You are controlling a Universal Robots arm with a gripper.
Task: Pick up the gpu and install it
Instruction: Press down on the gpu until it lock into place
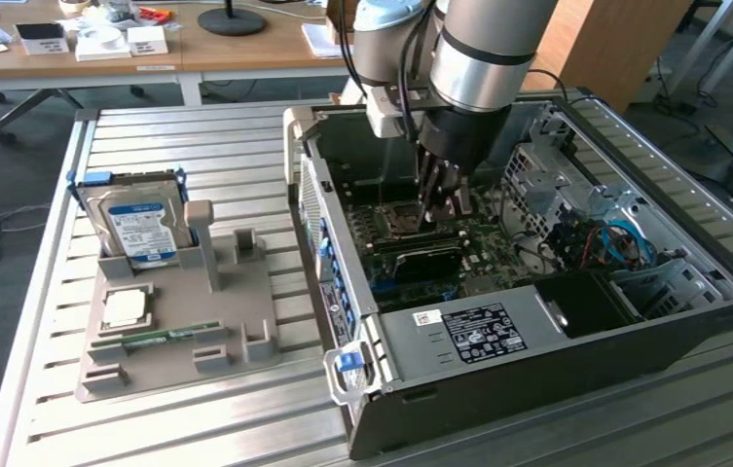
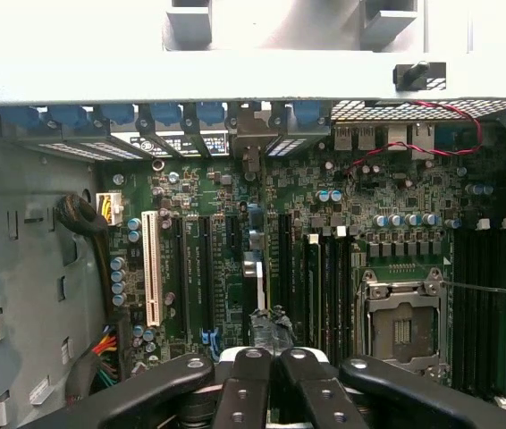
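In the exterior view, the arm's black fingers (image 1: pixel 447 206) reached down into the open black computer case (image 1: pixel 522 336), low over the green motherboard (image 1: pixel 502 243). The case lay on its side on the slatted metal surface (image 1: pixel 171 146). Beside it, towards the exterior view's left, a grey plastic tray (image 1: pixel 242 321) held an upright hard drive with a blue-white label (image 1: pixel 139 232), a square silver processor (image 1: pixel 126 307) and a narrow green memory stick (image 1: pixel 159 338).

In the wrist view, the fingers (image 2: pixel 271 357) were pressed together. Just past their tips the thin green gpu (image 2: pixel 253 277) showed edge-on, standing among the black expansion slots. Its long axis ran parallel to them, from the fingertips towards the case wall with the blue latches (image 2: pixel 119 114). Whether the fingers pinched its edge could not be told. A white slot (image 2: pixel 153 268) lay a few slots to one side. The silver processor socket (image 2: pixel 402 326) sat well apart on the other side.
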